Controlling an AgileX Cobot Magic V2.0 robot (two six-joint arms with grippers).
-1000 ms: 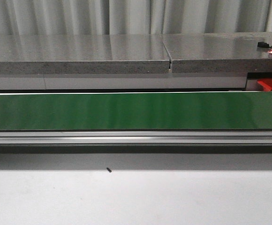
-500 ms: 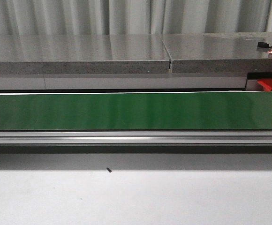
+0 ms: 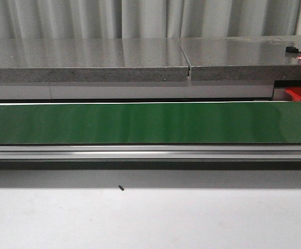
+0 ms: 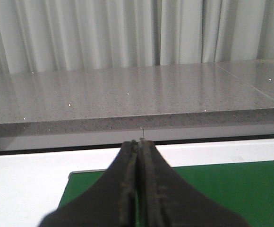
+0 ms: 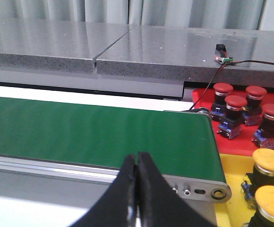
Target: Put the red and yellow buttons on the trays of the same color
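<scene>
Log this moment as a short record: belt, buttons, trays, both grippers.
conveyor belt: green, nothing on it in any view
red buttons: four, standing on the red tray past the belt's end
yellow buttons: two visible, on the yellow tray
left gripper: jaws shut, holding nothing
right gripper: jaws shut, holding nothing
small black speck: on the white table

Left gripper [image 4: 138, 144]: the two dark fingers are pressed together along their full visible length, with nothing between them, and point level ahead. Right gripper [image 5: 137, 156]: fingers likewise closed tip to tip, holding nothing, angled slightly downward. Neither arm appears in the front view.
</scene>
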